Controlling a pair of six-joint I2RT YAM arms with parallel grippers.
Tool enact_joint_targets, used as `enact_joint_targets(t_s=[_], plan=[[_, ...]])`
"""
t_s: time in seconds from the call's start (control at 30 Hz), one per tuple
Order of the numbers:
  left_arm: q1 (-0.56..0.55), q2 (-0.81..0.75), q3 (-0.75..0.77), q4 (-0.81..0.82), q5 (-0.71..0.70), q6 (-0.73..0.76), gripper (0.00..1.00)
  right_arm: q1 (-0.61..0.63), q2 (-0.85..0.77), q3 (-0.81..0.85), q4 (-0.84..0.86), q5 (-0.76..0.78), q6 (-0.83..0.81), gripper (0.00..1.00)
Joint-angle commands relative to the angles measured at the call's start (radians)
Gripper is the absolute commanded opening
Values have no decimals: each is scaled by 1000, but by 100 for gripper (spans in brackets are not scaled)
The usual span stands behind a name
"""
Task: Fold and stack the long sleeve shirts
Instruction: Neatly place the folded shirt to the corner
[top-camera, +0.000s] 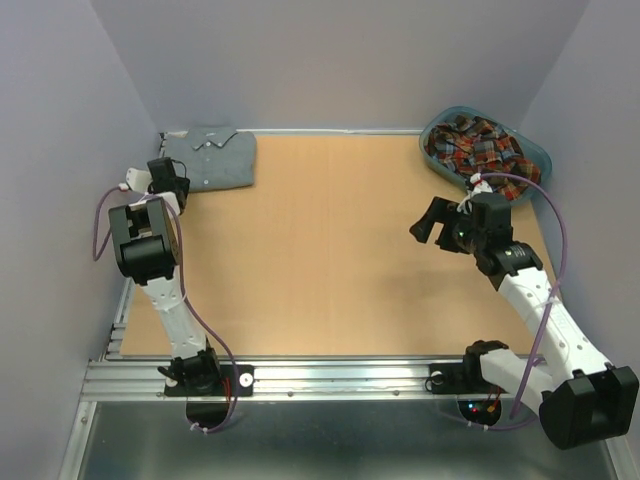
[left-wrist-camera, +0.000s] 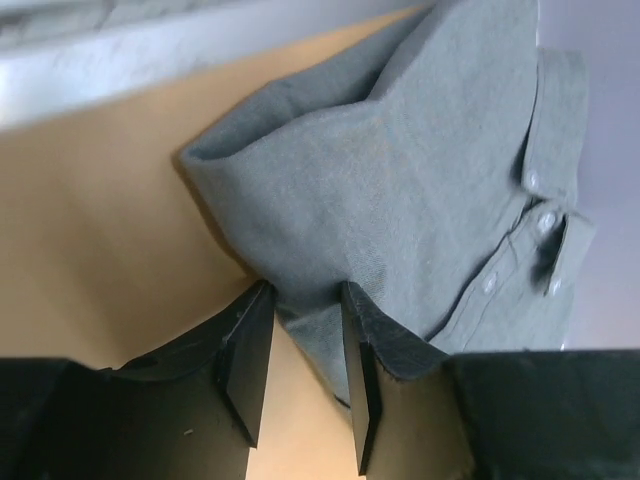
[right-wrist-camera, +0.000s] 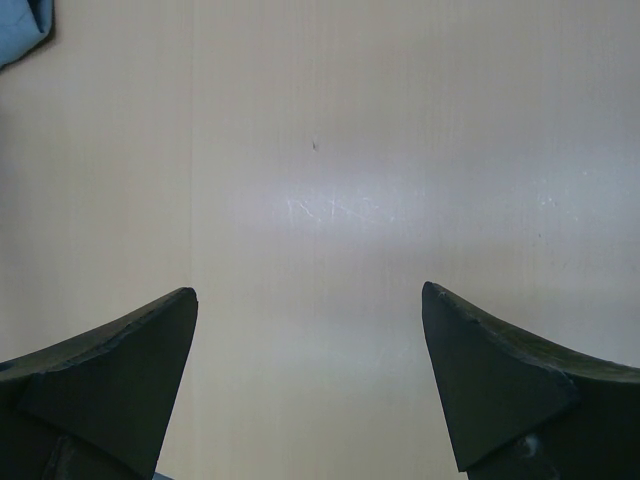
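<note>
The right arm bends inward from its near-edge base, with the right gripper (top-camera: 438, 226) poised above the tan desk (top-camera: 330, 250), jaws spread wide and empty. The left arm extends along the left edge to the far-left corner, where the left gripper (left-wrist-camera: 305, 295), jaws set narrow, is at an edge of the folded plain grey collared cloth shirt (top-camera: 215, 155). In the far-right corner, the red, navy and yellow plaid cloth shirt (top-camera: 478, 148) lies crumpled inside the teal oval plastic basket (top-camera: 537, 152).

We lose the grey shirt (left-wrist-camera: 400, 200) past the wrist view's edge at one o'clock and cannot tell whether the left gripper (left-wrist-camera: 305, 300) pinches it.
</note>
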Motion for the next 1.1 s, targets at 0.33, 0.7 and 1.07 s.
enact_joint_targets(t_s=[0.33,0.7,1.07], plan=[[67,-5,132,-98,195,151,75,8,1,28,8,11,-17,98],[60,-767,-248,-193,231,385,93,8,-118,198,-152,353,-83,100],[-115,-1428,-91,-636,135,734,99,9,-360,243,-190,715,-130,100]])
